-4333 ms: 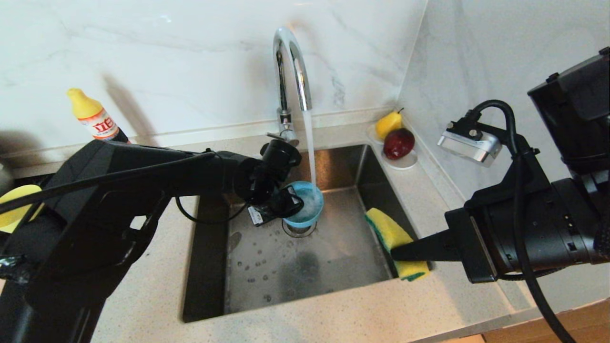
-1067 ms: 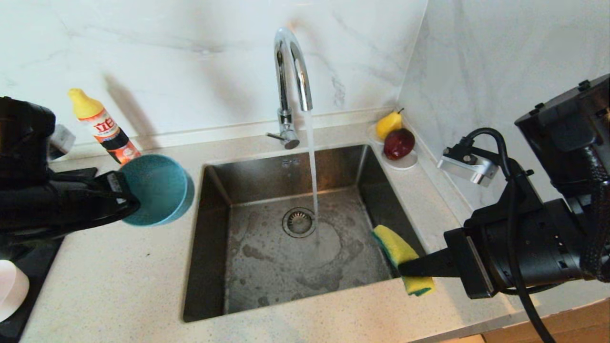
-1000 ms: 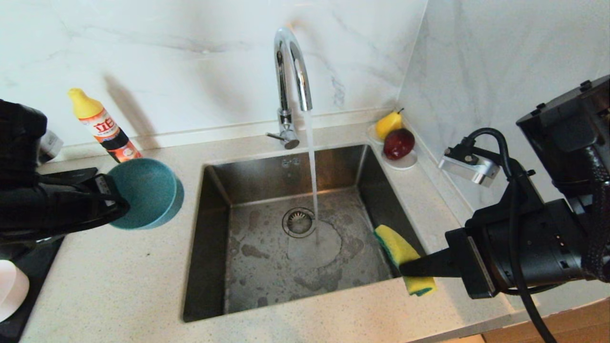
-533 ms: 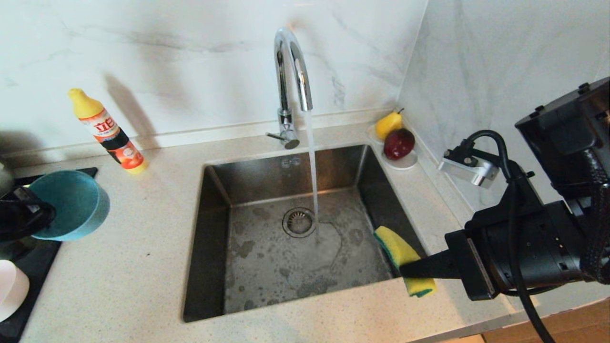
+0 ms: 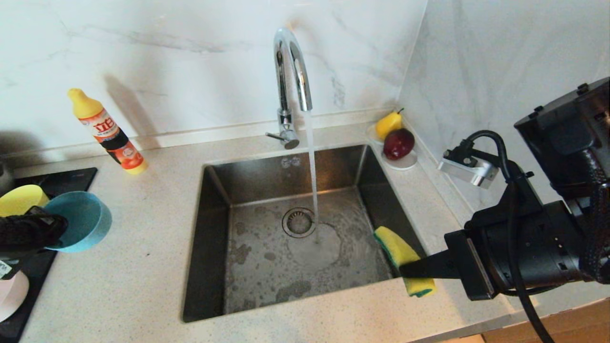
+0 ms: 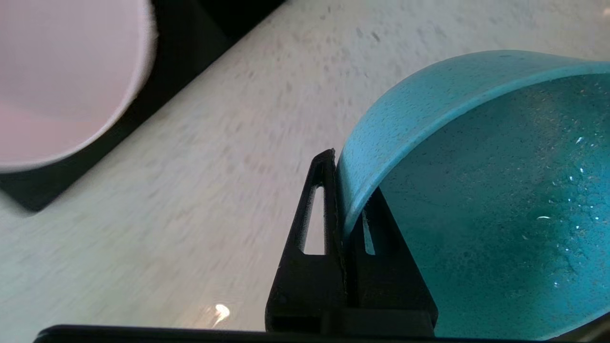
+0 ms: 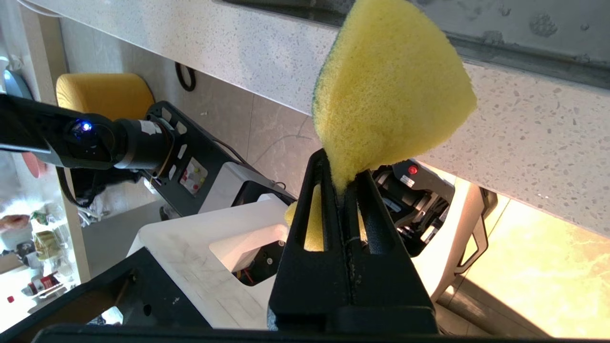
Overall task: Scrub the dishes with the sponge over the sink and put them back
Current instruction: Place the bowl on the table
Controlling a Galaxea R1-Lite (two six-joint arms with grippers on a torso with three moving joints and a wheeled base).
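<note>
Nearest to us, at four o'clock in the head view, our right gripper (image 5: 405, 269) pinches the yellow sponge (image 5: 402, 257) by its narrow end; the sponge hangs over the front right corner of the sink (image 5: 209, 228), its green layer facing the basin. At nine o'clock our left gripper (image 5: 59, 228) is clamped on the rim of the light blue bowl (image 5: 81, 227), held tilted above the pale counter (image 5: 138, 267) beside a black mat (image 5: 71, 178). The yellow bowl (image 5: 19, 200) sits just behind it, and the pink bowl (image 5: 9, 295) rests on the mat at eight o'clock. Farther back, at twelve o'clock, the tap (image 5: 290, 85) runs water beside the drain strainer (image 5: 299, 222). A detergent bottle (image 5: 107, 131) stands at ten o'clock, and a saucer (image 5: 402, 163) with a pear (image 5: 388, 124) and a red fruit (image 5: 399, 144) at two o'clock.
</note>
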